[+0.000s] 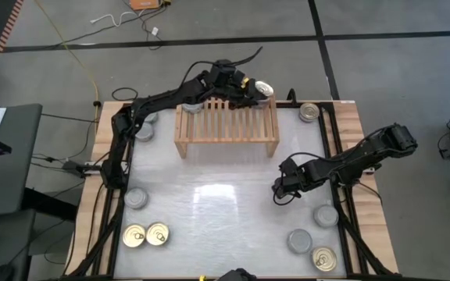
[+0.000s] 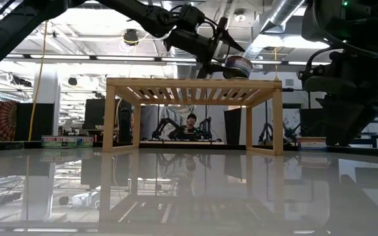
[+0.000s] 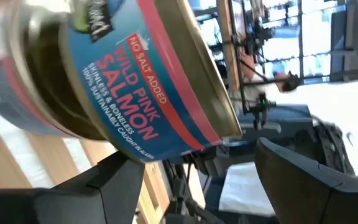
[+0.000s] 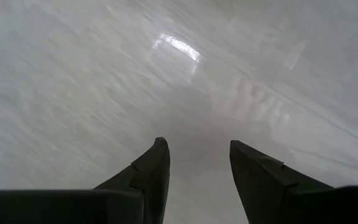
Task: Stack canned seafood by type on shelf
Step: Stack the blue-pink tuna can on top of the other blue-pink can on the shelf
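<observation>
The left gripper [image 1: 250, 91] is above the far right corner of the shelf [image 1: 226, 127], and a can [image 1: 263, 89] with a gold top is just beyond the tips of its open fingers. In the low view this can [image 2: 237, 66] rests tilted on another can on the slatted top of the shelf [image 2: 192, 85]. The left wrist view shows the same can [image 3: 129, 81] very close, tilted, with a blue and red label that reads "wild pink salmon", and the dark fingers [image 3: 95, 186] are spread open short of it. One silver can [image 1: 192, 109] lies at the far left corner of the shelf, partly hidden by the arm. Left of the shelf, two more silver cans [image 1: 144, 131] stand near the table edge. Right of the shelf, near the far table corner, there is another can [image 1: 309, 112]. In front of the shelf, well apart from it, are more cans: one silver and two gold [image 1: 146, 234] on the left side, and two silver and one gold [image 1: 324, 257] on the right side. The right gripper [image 1: 281, 190] hovers low over the bare table [image 1: 217, 195], in front of the right end of the shelf, with its fingers [image 4: 145, 177] apart and nothing between them.
</observation>
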Robot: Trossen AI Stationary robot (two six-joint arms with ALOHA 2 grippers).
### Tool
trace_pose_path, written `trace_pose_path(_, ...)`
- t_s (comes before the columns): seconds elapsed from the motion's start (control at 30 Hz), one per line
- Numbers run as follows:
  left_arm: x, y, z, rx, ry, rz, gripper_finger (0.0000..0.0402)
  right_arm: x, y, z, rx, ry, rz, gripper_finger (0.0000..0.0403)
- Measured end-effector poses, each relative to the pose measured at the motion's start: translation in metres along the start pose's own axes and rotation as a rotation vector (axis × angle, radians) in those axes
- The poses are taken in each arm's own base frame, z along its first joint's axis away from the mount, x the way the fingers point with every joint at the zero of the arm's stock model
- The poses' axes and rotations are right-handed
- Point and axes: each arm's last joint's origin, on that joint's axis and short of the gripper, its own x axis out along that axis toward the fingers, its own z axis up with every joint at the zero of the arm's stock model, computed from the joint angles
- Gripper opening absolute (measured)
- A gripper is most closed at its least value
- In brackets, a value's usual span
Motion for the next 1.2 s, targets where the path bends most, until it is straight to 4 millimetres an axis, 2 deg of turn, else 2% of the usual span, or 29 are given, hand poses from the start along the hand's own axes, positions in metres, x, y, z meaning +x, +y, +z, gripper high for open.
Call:
trace_pose_path(0.37, -0.0004, -0.0012, 0.0005, 0.035, 0.014, -0.021, 0.0288, 0.0000, 0.0007, 0.0002, 0.009, -0.002, 0.006, 0.0191)
trace_pose_path(0.47, -0.0022, 0.0011, 0.0035, 0.032, -0.047, 0.025, 0.0288, 0.0001, 0.0007, 0.0002, 0.011, -0.002, 0.006, 0.0191)
trace_pose_path(0.8, -0.0019, 0.0006, 0.0010, 0.029, 0.060, -0.028, 0.0288, 0.0001, 0.0005, 0.0005, 0.021, -0.002, 0.005, 0.0191)
trace_pose_path(1.0, -0.0050, 0.0029, 0.0075, 0.001, 0.010, -0.009, 0.0288, 0.0002, 0.0003, 0.0007, 0.022, -0.002, 0.004, 0.0191)
trace_pose_path(1.2, -0.0046, 0.0010, 0.0043, 0.008, 0.095, -0.052, 0.0288, 0.0001, 0.0004, 0.0006, 0.021, -0.002, 0.005, 0.0192)
